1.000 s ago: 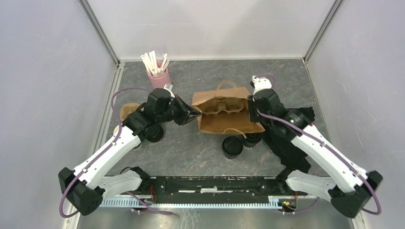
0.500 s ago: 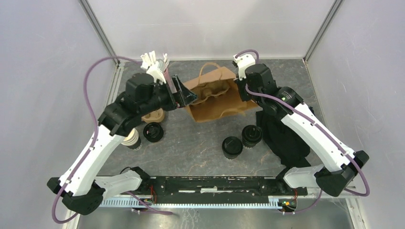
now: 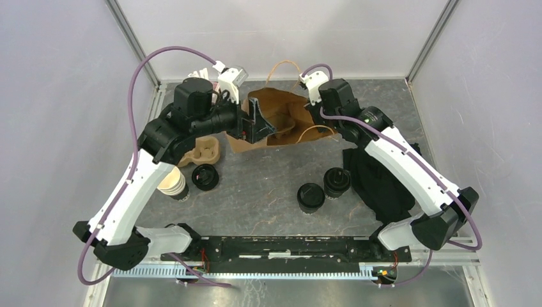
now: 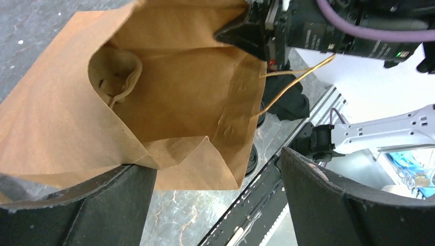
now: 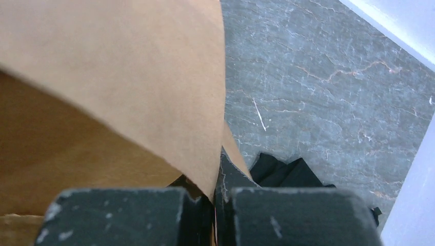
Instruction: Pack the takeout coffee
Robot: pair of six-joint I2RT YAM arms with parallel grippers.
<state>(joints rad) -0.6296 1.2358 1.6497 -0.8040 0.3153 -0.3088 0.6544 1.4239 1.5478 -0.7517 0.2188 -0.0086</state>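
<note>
Three takeout coffee cups with black lids stand on the table: one (image 3: 205,176) at the left and two (image 3: 310,197) (image 3: 337,182) at the middle right. A brown paper bag (image 3: 281,118) is held off the table at the back, its mouth open and a pulp cup carrier (image 4: 115,72) inside. My right gripper (image 3: 314,117) (image 5: 218,205) is shut on the bag's right edge. The left gripper (image 3: 259,123) (image 4: 215,205) stands wide open at the bag's left edge, and a bag corner hangs between its fingers (image 4: 77,205) without being pinched.
A second pulp carrier (image 3: 203,150) lies under the left arm. Beside it stands a stack of pale cups or lids. A black cloth (image 3: 377,182) lies beneath the right arm. White walls close in the back and both sides.
Both arms have risen and moved toward the back, lifting the bag off the table. The left gripper has opened; the right has shut on the bag's edge.
</note>
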